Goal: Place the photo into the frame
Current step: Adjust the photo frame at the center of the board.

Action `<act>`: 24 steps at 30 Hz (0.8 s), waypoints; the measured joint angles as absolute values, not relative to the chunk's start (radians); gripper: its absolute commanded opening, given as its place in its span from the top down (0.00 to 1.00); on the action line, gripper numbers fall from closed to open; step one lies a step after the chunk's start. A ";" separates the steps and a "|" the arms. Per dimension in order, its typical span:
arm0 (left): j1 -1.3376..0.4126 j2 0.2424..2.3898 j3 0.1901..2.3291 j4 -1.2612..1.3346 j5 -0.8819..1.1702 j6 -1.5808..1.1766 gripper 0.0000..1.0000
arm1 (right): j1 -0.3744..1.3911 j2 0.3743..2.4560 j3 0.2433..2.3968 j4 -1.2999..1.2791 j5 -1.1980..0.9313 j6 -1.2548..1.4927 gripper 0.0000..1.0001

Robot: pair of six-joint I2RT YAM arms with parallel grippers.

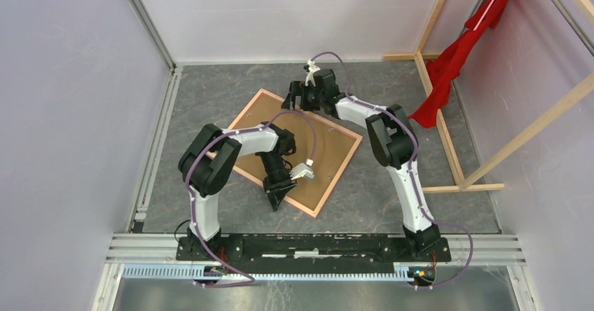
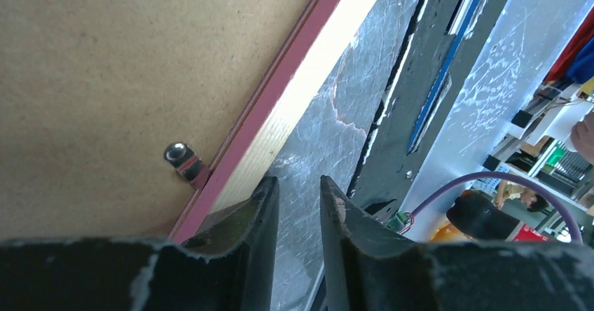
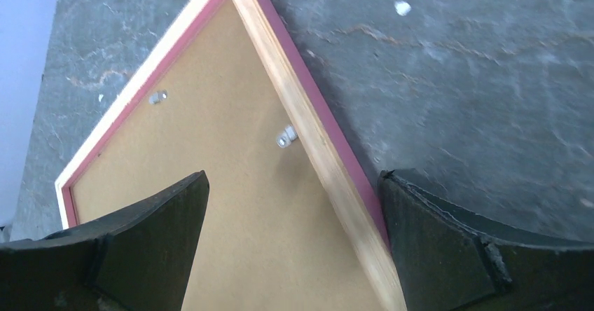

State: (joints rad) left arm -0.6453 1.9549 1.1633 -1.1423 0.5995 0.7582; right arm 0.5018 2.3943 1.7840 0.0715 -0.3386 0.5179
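The frame [image 1: 339, 178] lies face down on the grey table, tan wood back up with a pink lip. The photo's brown hardboard back [image 1: 329, 143] fills it; the print side is hidden. My left gripper [image 1: 277, 197] is at the frame's near edge, nearly shut with a narrow gap and nothing in it. In the left wrist view my left gripper [image 2: 300, 181] hangs over bare table just beside the frame [image 2: 294, 80], near a metal clip [image 2: 183, 160] on the photo back [image 2: 126, 66]. My right gripper [image 3: 294, 178] is open wide over the frame's far corner [image 3: 308, 115], straddling its edge, above the photo back [image 3: 210, 143].
Several small metal clips [image 3: 285, 137] sit along the frame's inner edges. Bare wooden beams [image 1: 440, 125] and a red cloth [image 1: 459, 59] stand at the back right. Pale walls enclose the table. A metal rail [image 1: 315, 244] holding the arm bases runs along the near edge.
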 measured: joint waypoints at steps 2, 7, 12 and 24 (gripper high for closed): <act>-0.640 1.954 1.166 -1.155 0.597 0.776 0.63 | 0.488 2.374 1.757 0.059 -0.339 0.511 0.02; -0.589 1.935 1.231 -1.217 0.554 0.835 0.64 | 0.387 2.214 1.577 0.020 -0.296 0.482 0.02; -0.414 1.910 1.466 -1.279 0.521 0.868 0.77 | 0.301 1.987 1.406 -0.007 -0.202 0.455 0.02; 0.188 2.107 1.833 -1.004 0.301 0.680 0.84 | 0.338 1.461 0.766 -0.034 -0.167 0.473 0.02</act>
